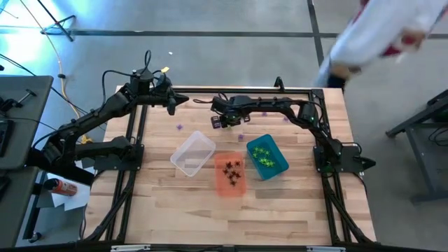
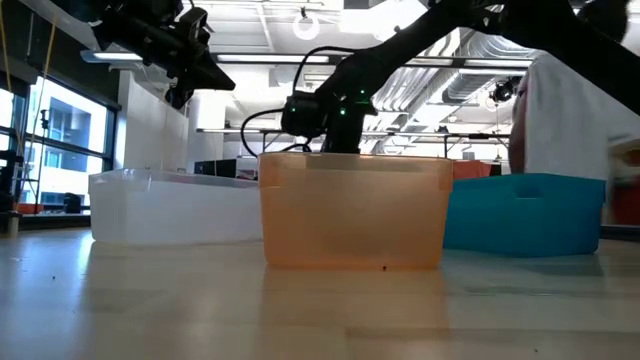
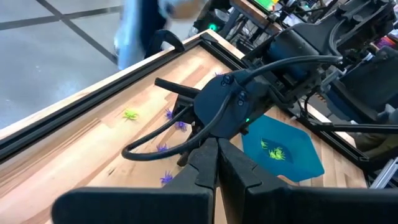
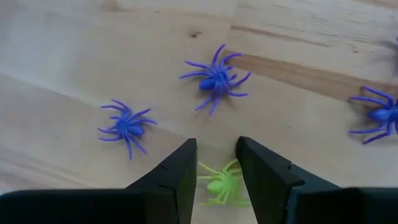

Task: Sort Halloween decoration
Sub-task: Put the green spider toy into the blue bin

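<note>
The Halloween decoration is tiny plastic spiders. Black ones lie in the orange bin (image 1: pixel 229 183) and green ones in the teal bin (image 1: pixel 278 166); the clear bin (image 1: pixel 193 154) stands left of these. Several purple spiders (image 4: pixel 214 78) (image 4: pixel 127 127) (image 4: pixel 376 115) and a green spider (image 4: pixel 221 185) lie on the wood beyond the bins. My right gripper (image 4: pixel 216 149) points down at the table, open, one finger on each side of the green spider. My left gripper (image 3: pixel 217 163) is shut on nothing, held high over the table's far left (image 1: pixel 175 102). My right gripper comes at the green spider (image 4: pixel 221 185) from above, and the spider lies flat on the table in the gap between the fingers. I cannot tell whether the fingers touch its legs.
The three bins stand in a row across the middle of the table, near side of my right gripper. The purple spiders (image 1: pixel 179 127) (image 1: pixel 264 114) lie on the far half. A person in white (image 1: pixel 378 35) stands beyond the far right corner. A black frame rail (image 1: pixel 238 89) runs along the far edge.
</note>
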`<action>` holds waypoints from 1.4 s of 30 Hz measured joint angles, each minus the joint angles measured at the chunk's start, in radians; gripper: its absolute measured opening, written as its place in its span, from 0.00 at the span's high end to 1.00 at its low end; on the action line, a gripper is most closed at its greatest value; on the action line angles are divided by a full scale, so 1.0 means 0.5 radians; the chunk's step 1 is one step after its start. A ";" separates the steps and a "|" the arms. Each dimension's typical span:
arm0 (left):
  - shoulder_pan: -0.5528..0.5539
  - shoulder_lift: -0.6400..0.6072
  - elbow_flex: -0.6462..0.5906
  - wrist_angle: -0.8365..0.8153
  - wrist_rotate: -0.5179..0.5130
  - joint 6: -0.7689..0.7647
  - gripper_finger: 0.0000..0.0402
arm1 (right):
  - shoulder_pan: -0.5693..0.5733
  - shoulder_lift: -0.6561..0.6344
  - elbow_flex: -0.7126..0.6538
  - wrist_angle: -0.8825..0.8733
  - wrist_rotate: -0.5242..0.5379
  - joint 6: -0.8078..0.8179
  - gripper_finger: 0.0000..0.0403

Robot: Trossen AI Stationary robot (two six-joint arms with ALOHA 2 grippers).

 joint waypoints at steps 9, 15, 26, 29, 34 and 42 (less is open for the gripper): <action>0.000 0.000 0.000 0.001 -0.006 0.000 1.00 | 0.007 0.003 -0.029 -0.006 0.064 -0.119 0.86; -0.001 0.000 0.000 0.001 -0.007 -0.002 1.00 | 0.001 0.011 0.016 -0.070 0.061 -0.300 0.98; -0.001 0.000 0.000 0.001 -0.013 -0.041 1.00 | -0.022 -0.098 0.142 -0.347 -0.055 -0.791 0.96; -0.001 0.000 0.000 0.001 -0.017 -0.044 1.00 | -0.039 -0.096 0.140 -0.293 -0.203 -0.795 0.94; -0.001 0.000 0.000 0.002 -0.018 -0.093 1.00 | -0.030 -0.101 0.145 -0.170 -0.254 -0.787 0.80; -0.001 0.000 0.000 0.002 -0.029 -0.109 1.00 | 0.070 -0.067 0.146 -0.161 -0.177 -1.281 0.57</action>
